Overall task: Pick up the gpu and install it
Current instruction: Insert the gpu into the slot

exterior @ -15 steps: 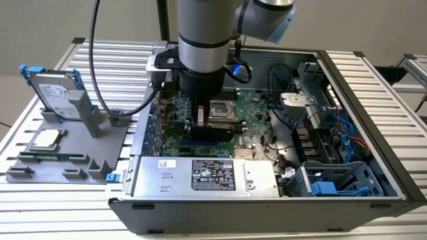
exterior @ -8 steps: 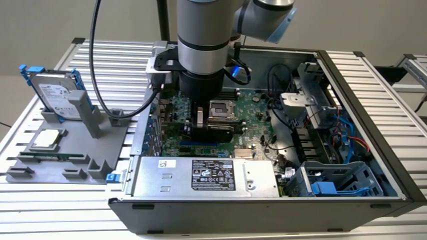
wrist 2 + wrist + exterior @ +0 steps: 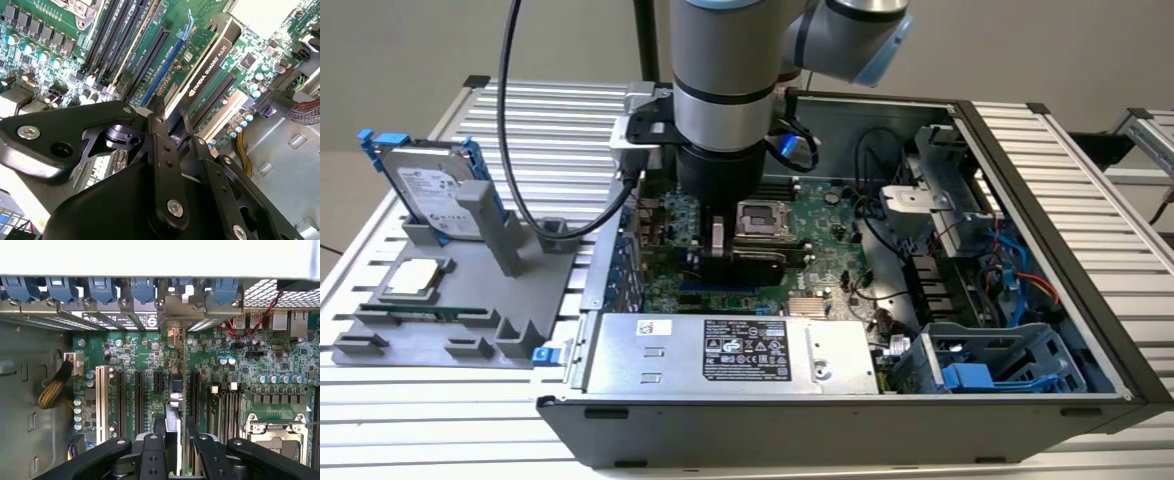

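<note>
The gpu (image 3: pixel 758 268) stands on edge inside the open computer case (image 3: pixel 1067 200), low over the green motherboard (image 3: pixel 834 230). My gripper (image 3: pixel 727 258) is shut on its top edge from above. In the second wrist view the gpu (image 3: pixel 207 65) shows its black cooler and green board beside a blue slot (image 3: pixel 165 70), running out from between the black fingers (image 3: pixel 161 140). In the first wrist view the gpu (image 3: pixel 173 412) is edge-on between two black slots, with its metal end against the case's rear wall (image 3: pixel 175 315). I cannot tell whether it is fully seated.
A grey fixture (image 3: pixel 440 330) at the exterior view's left holds a hard drive (image 3: pixel 434 190) in a blue caddy, a processor chip (image 3: pixel 416 277) and a memory stick (image 3: pixel 427 312). The power supply (image 3: pixel 734 355) lies along the case's front. A drive cage (image 3: pixel 987 360) and cables fill its right side.
</note>
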You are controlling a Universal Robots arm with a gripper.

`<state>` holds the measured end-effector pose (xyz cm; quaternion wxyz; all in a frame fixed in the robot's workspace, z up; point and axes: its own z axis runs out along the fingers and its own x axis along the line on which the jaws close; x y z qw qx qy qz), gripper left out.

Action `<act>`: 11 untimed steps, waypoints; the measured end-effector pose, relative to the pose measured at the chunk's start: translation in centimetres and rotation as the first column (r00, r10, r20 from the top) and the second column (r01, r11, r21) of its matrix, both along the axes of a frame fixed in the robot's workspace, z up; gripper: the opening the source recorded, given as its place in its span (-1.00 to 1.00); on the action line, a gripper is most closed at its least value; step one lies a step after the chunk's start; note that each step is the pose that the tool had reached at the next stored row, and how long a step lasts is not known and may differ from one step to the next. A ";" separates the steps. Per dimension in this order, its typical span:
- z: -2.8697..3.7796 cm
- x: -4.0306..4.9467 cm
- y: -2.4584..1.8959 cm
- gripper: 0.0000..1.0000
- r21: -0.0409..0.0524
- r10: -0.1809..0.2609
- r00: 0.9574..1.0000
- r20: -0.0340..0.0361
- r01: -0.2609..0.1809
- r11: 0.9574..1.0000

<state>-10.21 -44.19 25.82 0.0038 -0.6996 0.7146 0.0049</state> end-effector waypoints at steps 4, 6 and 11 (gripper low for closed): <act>-0.02 -0.11 0.00 -1.00 0.000 0.000 1.000 0.000 0.000 1.000; -0.06 -0.16 -0.01 -1.00 0.000 0.000 1.000 0.000 0.000 1.000; -0.11 -0.20 0.00 -1.00 0.000 0.000 1.000 0.000 0.000 1.000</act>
